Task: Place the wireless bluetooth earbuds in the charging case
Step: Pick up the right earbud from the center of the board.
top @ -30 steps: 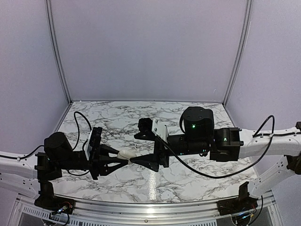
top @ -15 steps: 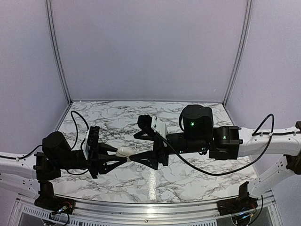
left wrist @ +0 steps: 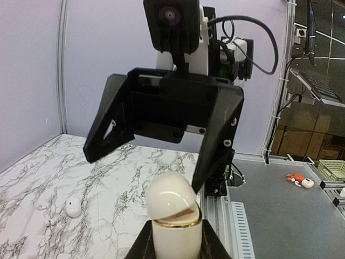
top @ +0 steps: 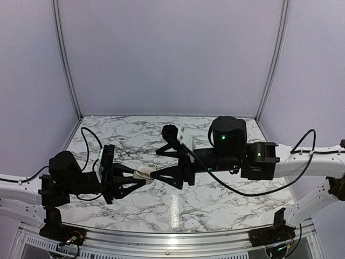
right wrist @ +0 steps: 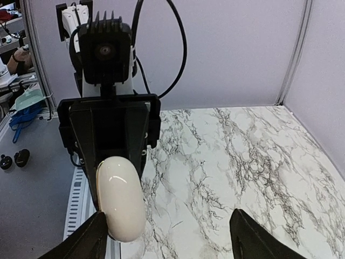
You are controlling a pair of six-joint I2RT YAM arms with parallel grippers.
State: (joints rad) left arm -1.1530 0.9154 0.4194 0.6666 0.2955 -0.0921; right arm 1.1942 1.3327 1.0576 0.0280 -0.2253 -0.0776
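Note:
My left gripper is shut on the charging case, a glossy white pebble held above the table. In the left wrist view the case stands upright between my fingers, its lid slightly ajar above a gold rim. My right gripper is open and faces it; one fingertip touches the lid's side. In the right wrist view the case lies against my left finger. A white earbud lies on the marble, with tiny white pieces beside it.
The marble table is walled by lilac panels at the back and sides. A metal rail runs along the table's edge. Beyond it, a grey bench holds a small orange and white item and a basket.
My right gripper has risen and tilted, and its lower finger now rests against the case's lid. My left arm drew back slightly to the left, still holding the case.

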